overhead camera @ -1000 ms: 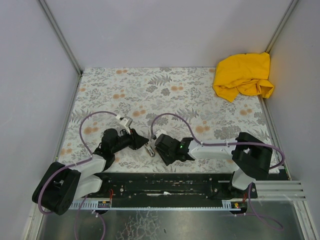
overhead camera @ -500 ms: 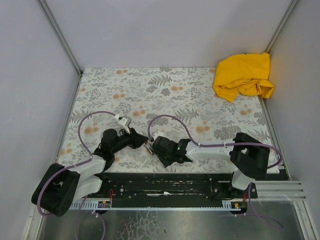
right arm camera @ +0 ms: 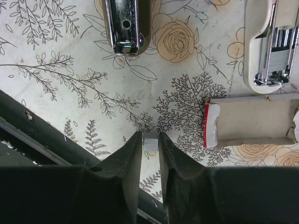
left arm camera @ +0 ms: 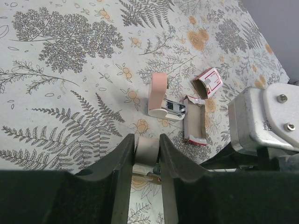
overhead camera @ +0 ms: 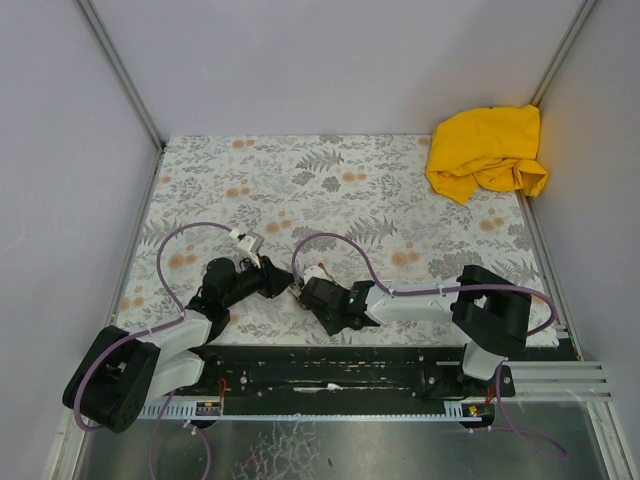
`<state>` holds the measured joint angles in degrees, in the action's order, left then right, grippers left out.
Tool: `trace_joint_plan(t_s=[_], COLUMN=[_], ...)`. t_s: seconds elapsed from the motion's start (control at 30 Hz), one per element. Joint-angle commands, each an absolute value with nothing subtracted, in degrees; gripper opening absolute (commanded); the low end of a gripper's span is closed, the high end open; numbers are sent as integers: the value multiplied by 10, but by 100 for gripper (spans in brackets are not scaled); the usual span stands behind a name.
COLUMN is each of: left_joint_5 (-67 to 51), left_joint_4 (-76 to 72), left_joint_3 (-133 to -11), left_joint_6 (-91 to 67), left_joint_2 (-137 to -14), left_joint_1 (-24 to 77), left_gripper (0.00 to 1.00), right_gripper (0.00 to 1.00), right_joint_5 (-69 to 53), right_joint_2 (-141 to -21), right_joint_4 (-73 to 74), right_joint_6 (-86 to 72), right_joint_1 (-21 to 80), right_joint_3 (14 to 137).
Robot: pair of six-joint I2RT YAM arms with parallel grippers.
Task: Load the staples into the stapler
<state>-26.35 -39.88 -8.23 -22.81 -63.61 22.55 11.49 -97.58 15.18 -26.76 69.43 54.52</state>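
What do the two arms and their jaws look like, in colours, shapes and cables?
The left arm and the right arm look alike: a bulky black base, a white middle link and a black wrist. A purple cable loops from each wrist back along the arm. A small green light shows on the right wrist. The jaws are black and taper to narrow tips.

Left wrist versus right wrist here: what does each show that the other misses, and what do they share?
Only the left wrist: the left gripper clamped on a cream piece, and the red-print box piece lying past the tray. Only the right wrist: the right gripper pinching a small pale strip, probably staples. Both: the open stapler with its silver channel showing, and the cardboard tray lying beside it on the floral mat.
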Motion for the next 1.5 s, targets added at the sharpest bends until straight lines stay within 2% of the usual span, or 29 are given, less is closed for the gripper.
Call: trace_joint_plan(t_s=[0.0,0.2,0.63,1.47], left_joint_5=[-252,-238,-228,-221], left_joint_4=[-428,-430,-487,-471], left_joint_3=[-86,-79,-80,-94], left_joint_6=[-216,-220,-247,-233], left_joint_2=[-631,-620,-683,-696], left_joint_1=[230,238,289,299], left_gripper=[0,0,0,0], right_gripper=[26,16,16,16], right_joint_5=[140,147,122,117], right_joint_2=[-983,-969,-852,-943], right_joint_4=[172,172,62,-18], right_joint_6=[-276,-281,-244,-214], right_joint_1=[702,703,670,675], right_joint_3=[567,561,505,537])
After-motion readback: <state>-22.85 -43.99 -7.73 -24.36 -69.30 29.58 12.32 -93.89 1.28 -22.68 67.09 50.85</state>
